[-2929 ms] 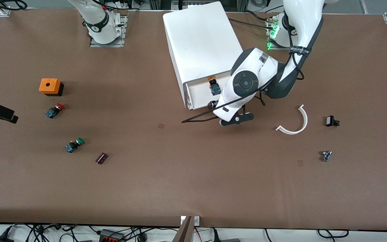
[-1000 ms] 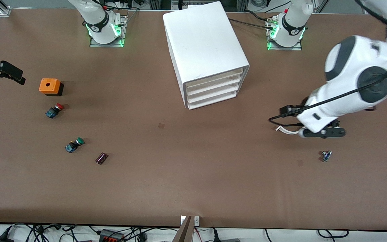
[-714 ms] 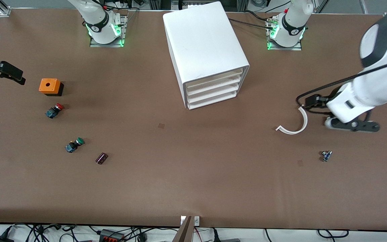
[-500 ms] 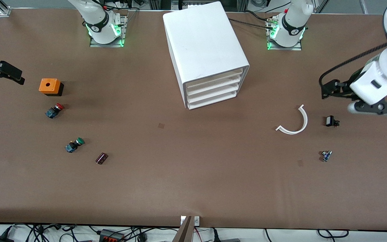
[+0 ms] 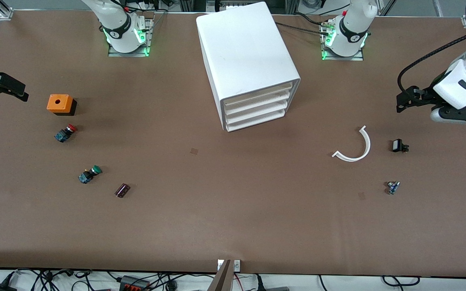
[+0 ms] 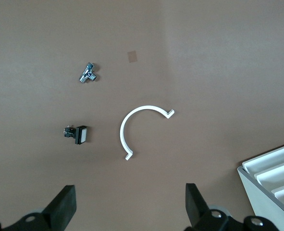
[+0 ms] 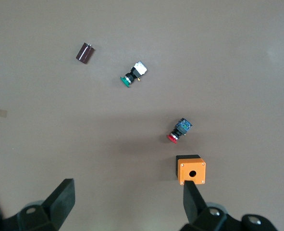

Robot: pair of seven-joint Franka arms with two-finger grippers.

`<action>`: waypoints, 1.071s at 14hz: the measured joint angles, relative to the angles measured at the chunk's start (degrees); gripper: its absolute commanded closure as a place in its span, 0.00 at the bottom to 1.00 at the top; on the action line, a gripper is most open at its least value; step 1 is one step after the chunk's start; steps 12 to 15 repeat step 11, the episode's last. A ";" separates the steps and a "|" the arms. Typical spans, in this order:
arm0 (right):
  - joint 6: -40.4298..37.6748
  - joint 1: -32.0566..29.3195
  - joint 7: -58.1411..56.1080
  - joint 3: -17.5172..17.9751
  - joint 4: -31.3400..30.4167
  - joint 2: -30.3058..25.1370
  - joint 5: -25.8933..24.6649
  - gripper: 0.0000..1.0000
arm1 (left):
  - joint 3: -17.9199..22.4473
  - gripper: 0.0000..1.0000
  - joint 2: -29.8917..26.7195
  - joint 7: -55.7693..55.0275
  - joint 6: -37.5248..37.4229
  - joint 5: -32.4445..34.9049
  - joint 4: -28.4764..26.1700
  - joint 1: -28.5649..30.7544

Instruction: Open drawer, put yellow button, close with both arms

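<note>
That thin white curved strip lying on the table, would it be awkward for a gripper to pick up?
Probably. The white curved strip lies flat on the table, so fingers have little height to grip. It looks thin and light, so a nudge would likely slide or spin it. It may flex when squeezed.

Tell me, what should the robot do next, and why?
Probably nothing more than park. The drawer sits flush in the cabinet, no yellow button shows on the table, and the open left gripper and open right gripper hang over the table's ends.
</note>
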 measured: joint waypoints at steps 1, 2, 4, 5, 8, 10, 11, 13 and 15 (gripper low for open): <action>0.00 0.00 -0.01 0.00 0.00 -0.01 0.00 0.00 | 0.00 0.00 0.00 -0.66 0.00 -0.04 -0.01 -0.06; 0.00 0.00 -0.01 0.00 0.00 -0.01 0.00 0.00 | 0.00 0.00 -0.01 -1.38 0.00 -0.07 -0.01 -0.11; 0.00 0.00 -0.02 0.00 0.00 -0.01 0.00 0.00 | 0.00 0.00 -0.03 -2.08 0.00 -0.08 -0.01 -0.17; 0.00 0.00 -0.03 0.00 0.00 -0.02 0.00 0.00 | 0.00 0.00 -0.04 -2.24 0.00 -0.08 -0.01 -0.17; 0.03 -0.01 -0.23 -0.02 0.03 -0.36 0.00 0.00 | 0.01 0.00 -0.04 -2.44 0.00 -0.09 -0.01 -0.18; 0.12 -0.01 -0.33 -0.02 0.07 -0.72 0.00 0.00 | 0.01 0.00 -0.04 -2.48 0.00 -0.09 -0.01 -0.18; 0.17 -0.01 -0.36 -0.03 0.09 -0.77 0.00 0.00 | 0.01 0.00 -0.04 -2.49 0.00 -0.09 -0.01 -0.19; 0.17 -0.01 -0.36 -0.03 0.09 -0.77 0.00 0.00 | 0.01 0.00 -0.04 -2.49 0.00 -0.09 -0.01 -0.19; 0.17 -0.01 -0.36 -0.03 0.09 -0.77 0.00 0.00 | 0.01 0.00 -0.04 -2.49 0.00 -0.09 -0.01 -0.19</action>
